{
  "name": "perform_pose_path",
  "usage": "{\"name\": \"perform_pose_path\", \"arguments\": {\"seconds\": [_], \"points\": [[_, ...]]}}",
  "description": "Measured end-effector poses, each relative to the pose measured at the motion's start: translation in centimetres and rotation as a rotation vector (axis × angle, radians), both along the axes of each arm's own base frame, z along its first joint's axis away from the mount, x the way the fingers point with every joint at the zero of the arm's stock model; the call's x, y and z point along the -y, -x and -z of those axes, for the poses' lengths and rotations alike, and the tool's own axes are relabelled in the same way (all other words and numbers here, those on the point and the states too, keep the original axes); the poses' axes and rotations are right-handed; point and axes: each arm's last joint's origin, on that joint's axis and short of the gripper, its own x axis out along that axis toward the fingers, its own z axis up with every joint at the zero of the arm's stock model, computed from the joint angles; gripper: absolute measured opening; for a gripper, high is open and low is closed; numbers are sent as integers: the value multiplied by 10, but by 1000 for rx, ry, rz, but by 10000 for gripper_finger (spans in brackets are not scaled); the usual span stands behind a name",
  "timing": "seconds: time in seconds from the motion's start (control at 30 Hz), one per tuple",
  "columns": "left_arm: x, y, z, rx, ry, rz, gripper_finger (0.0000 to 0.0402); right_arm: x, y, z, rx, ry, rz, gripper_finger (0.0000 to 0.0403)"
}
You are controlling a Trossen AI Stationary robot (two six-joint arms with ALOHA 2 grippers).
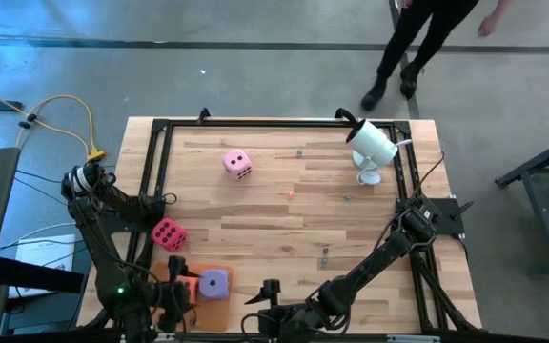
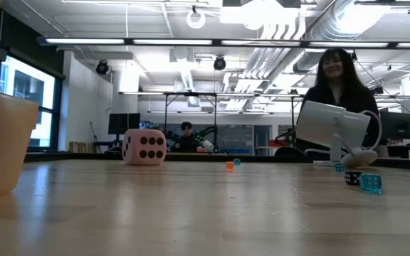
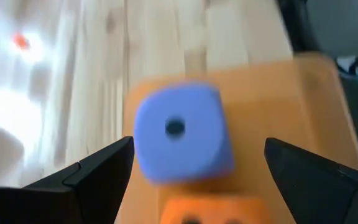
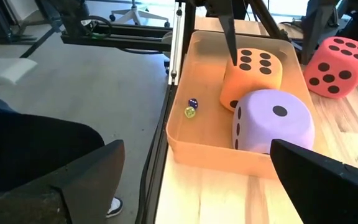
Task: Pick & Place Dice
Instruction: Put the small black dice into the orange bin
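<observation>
Hovering over the orange tray (image 1: 219, 307) at the table's near left corner is the left gripper (image 3: 197, 177), fingers spread wide with nothing between them; right under it sits the purple die (image 3: 182, 132), one pip up, with the orange die (image 4: 252, 73) touching it inside the same tray; two tiny dice (image 4: 191, 107) lie loose on the tray floor beside them. Just outside the tray, on the bare wood, rests the magenta die (image 1: 168, 233); farther out toward the middle sits the light pink die (image 1: 236, 164), on its own and well apart from the others. Over to the right, the right gripper (image 4: 197, 165) waits at the near edge, fingers wide apart and empty; at the far right corner stands a white camera (image 1: 373, 145).
</observation>
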Motion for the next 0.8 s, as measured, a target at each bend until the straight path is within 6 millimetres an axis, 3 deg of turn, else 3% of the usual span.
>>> {"name": "perform_pose_path", "arguments": {"seconds": [0.17,0.37,0.6,0.8], "points": [[6,-9,-4,68,-36,103,349,0,1,2,-20,-29,31,391],[-1,-22,-3,35,-103,148,349,1,8,9,-83,-23,128,391],[-11,-37,-2,-21,-82,127,349,8,30,6,-144,-23,360,391],[-8,-34,-2,-36,-65,142,349,10,45,12,-137,21,525,391]]}}
